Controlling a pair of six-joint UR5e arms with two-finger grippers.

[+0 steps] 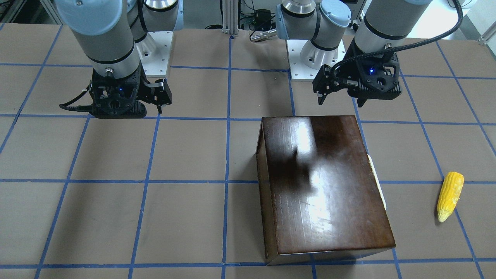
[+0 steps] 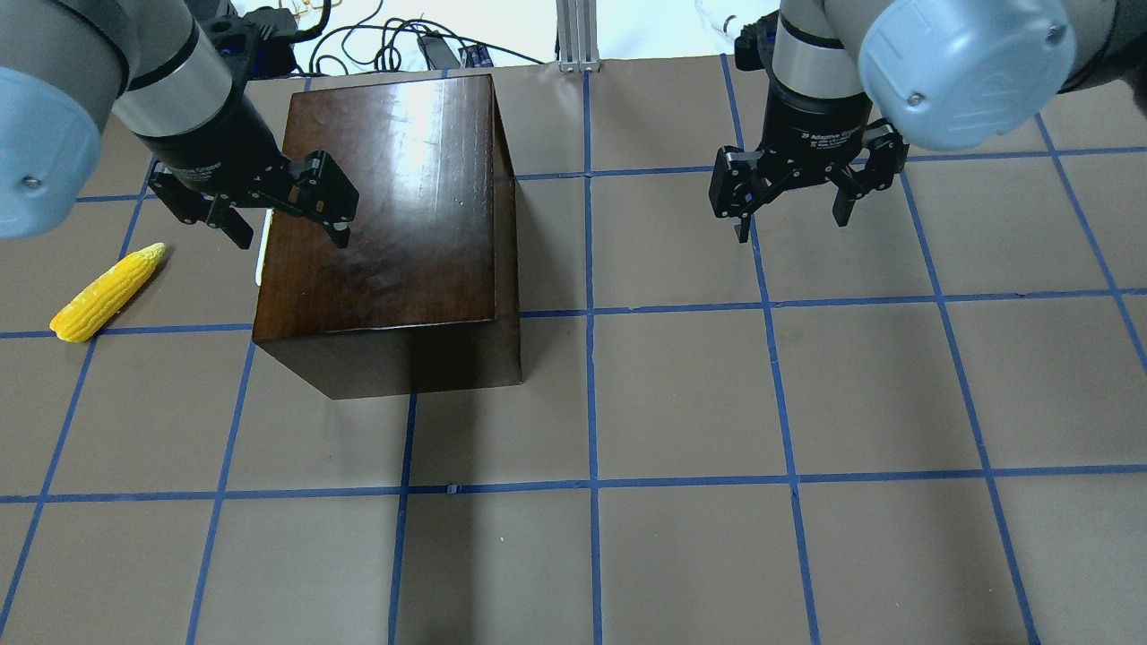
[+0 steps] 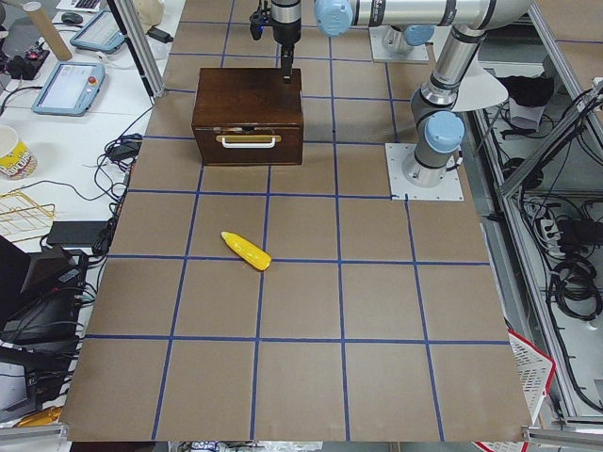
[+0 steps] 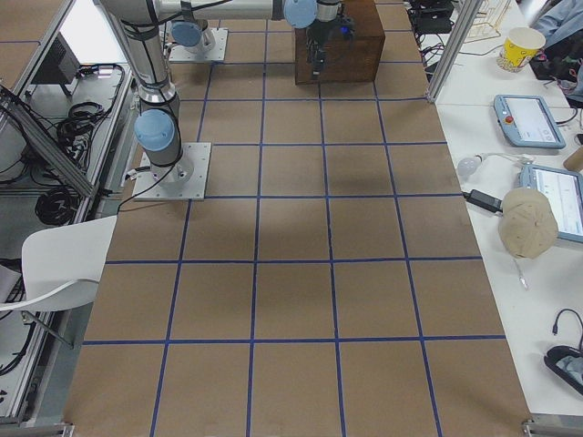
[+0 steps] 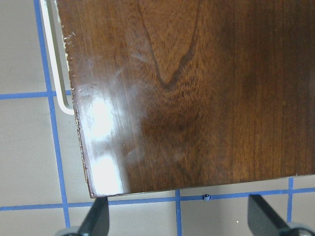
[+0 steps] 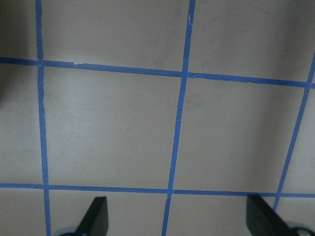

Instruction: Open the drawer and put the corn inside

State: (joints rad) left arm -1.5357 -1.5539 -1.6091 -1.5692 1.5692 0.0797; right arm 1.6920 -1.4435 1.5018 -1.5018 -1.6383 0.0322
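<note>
The glossy dark-brown wooden box [image 2: 394, 206] stands on the table. Its drawer [image 3: 248, 143] is shut, and the front panel with a pale handle [image 3: 248, 141] faces the robot's left. The handle also shows in the left wrist view [image 5: 54, 73]. The yellow corn [image 2: 107, 291] lies on the table to the left of the box, apart from it, and shows in the front-facing view [image 1: 449, 195]. My left gripper [image 2: 288, 224] is open and empty, hovering above the box top's handle-side edge. My right gripper [image 2: 790, 219] is open and empty above bare table, well right of the box.
The table is brown with a blue tape grid [image 2: 587, 309]. The arms' base plates [image 1: 310, 62] stand at the robot's side. A side desk with tablets [image 3: 66, 85] and cables runs beyond the table's edge in the exterior left view.
</note>
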